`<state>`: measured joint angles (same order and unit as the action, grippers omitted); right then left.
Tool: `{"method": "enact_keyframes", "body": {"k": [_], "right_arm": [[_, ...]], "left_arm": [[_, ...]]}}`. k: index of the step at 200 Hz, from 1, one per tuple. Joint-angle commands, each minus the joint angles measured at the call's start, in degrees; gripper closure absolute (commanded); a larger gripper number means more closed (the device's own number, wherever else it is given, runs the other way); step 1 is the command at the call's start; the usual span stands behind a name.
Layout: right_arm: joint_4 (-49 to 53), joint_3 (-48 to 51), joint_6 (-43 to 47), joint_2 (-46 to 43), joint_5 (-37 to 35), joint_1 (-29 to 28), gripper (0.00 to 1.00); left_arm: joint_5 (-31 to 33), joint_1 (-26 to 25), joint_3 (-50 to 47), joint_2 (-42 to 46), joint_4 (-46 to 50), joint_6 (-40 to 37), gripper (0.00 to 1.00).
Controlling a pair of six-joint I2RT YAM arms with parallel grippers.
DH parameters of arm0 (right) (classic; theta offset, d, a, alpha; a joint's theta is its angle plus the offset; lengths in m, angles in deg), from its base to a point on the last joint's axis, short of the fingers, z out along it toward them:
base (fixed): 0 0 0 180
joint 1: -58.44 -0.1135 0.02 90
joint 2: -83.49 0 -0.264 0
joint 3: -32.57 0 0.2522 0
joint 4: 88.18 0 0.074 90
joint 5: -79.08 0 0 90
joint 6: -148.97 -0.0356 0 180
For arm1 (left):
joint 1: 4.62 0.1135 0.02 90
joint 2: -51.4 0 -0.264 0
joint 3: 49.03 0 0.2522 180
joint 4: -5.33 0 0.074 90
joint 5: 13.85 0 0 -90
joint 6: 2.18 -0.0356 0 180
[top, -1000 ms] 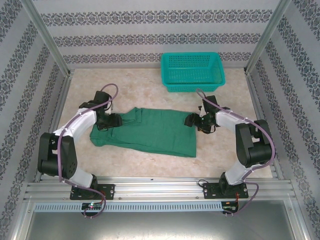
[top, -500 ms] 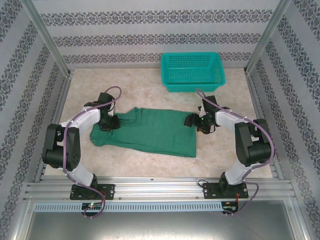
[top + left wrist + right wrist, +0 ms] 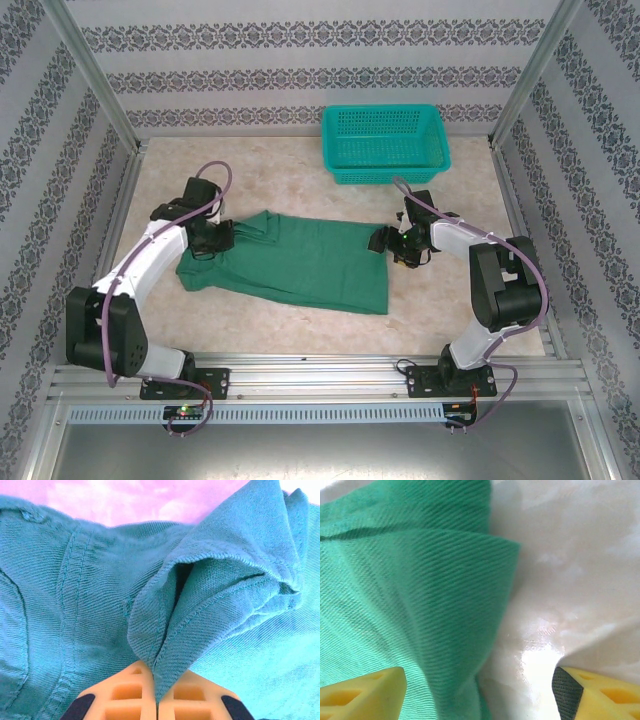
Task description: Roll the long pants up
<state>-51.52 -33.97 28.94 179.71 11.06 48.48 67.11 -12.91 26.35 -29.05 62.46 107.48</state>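
The long pants [image 3: 300, 260] lie folded flat in the middle of the table, dark green and plain. My left gripper [image 3: 228, 238] is at their left end, shut on a pinched fold of the fabric [image 3: 200, 615]; the cloth rises in a ridge from between the orange fingers [image 3: 125, 695]. My right gripper [image 3: 383, 241] stands open at the pants' upper right corner. In the right wrist view the corner of green fabric [image 3: 420, 605] lies between the yellow fingers [image 3: 365, 690], closer to the left one, with bare table by the right one.
A teal mesh basket [image 3: 385, 142] stands at the back right, beyond the pants. Patterned walls and metal posts [image 3: 95, 85] enclose the beige table [image 3: 300, 185]. A metal rail [image 3: 320, 375] runs along the near edge.
The left arm has risen a little and its gripper has pulled a fold of the pants' left end up with it. The right arm has barely moved.
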Motion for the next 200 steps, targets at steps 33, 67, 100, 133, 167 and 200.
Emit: {"method": "enact_keyframes", "body": {"k": [33, 67, 100, 133, 167, 200], "right_arm": [[-0.17, -1.47, -0.03, 0.73, -0.57, 0.05, 0.21], [-0.83, -1.43, -0.14, 1.24, -0.09, 0.25, 0.21], [-1.29, -1.11, 0.09, 1.99, 0.2, 0.2, 0.21], [-1.46, -1.11, 0.15, 2.6, 0.34, 0.29, 0.22], [-1.54, -1.03, 0.23, 3.4, 0.34, 0.4, 0.22], [-1.54, -0.97, 0.09, 3.69, 0.26, 0.38, 0.22]], "left_arm": [[4.0, -0.24, 5.51, 4.14, 10.24, 1.12, 0.98], [6.06, -0.29, 6.2, 1.68, 12.43, 0.05, 0.9], [5.71, -0.26, 3.43, -1.34, 10.32, 0.35, 0.82], [8.16, -0.26, 0.02, -4.9, 7.03, 1.11, 0.65], [8.48, -0.29, -2.69, -8.77, 3.47, 1.81, 0.6], [10.48, -0.29, -2.82, -9.92, 2.59, 2.29, 0.62]]}}
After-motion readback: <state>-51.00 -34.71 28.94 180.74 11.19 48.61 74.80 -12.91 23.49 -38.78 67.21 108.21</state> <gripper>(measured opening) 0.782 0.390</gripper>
